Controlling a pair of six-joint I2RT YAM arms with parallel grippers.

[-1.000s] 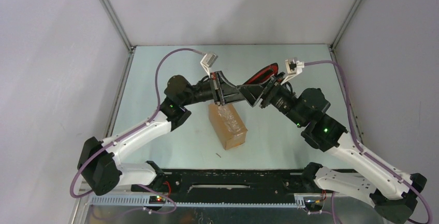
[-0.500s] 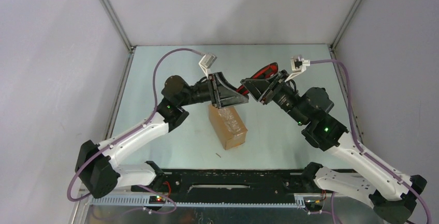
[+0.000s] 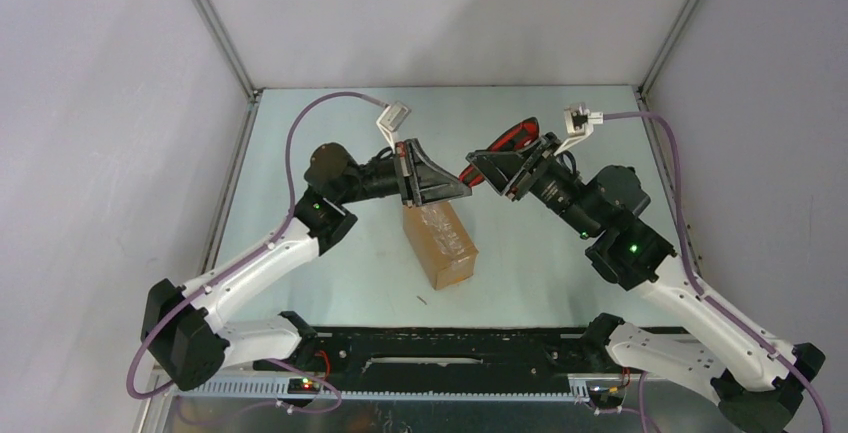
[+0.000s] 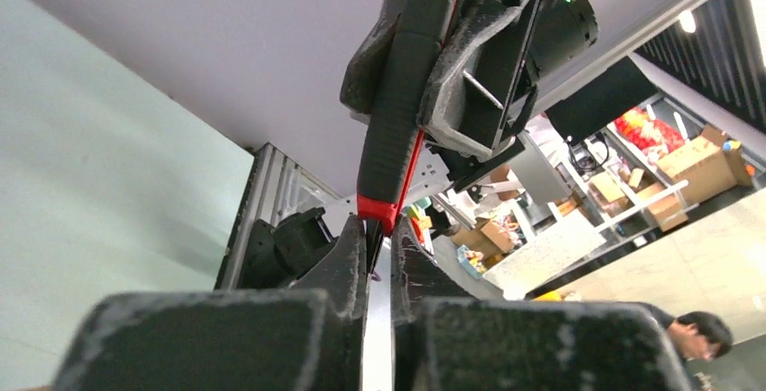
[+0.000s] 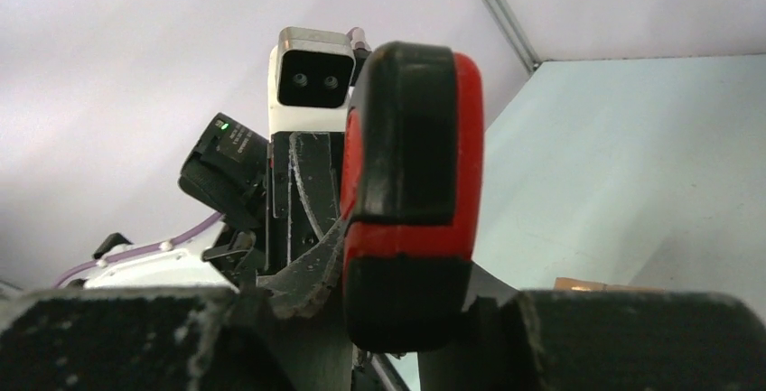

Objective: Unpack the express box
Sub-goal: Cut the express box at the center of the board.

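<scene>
The express box (image 3: 441, 244), a small brown taped carton, lies shut on the table below both grippers; a sliver of it shows in the right wrist view (image 5: 587, 284). My right gripper (image 3: 478, 168) is shut on the handle of the red-and-black utility knife (image 3: 508, 138), seen end-on in the right wrist view (image 5: 411, 183) between my fingers (image 5: 402, 299). My left gripper (image 3: 462, 189) meets it tip to tip above the box. In the left wrist view its nearly closed fingers (image 4: 379, 239) pinch the knife's red front end (image 4: 384, 210).
The pale green table (image 3: 330, 133) is walled by grey panels with metal corner posts (image 3: 215, 28). The arm bases and a black rail (image 3: 440, 348) line the near edge. Purple camera cables (image 3: 320, 113) loop above each wrist.
Both grippers have barely moved above the box, still joined at the knife. The box has not moved.
</scene>
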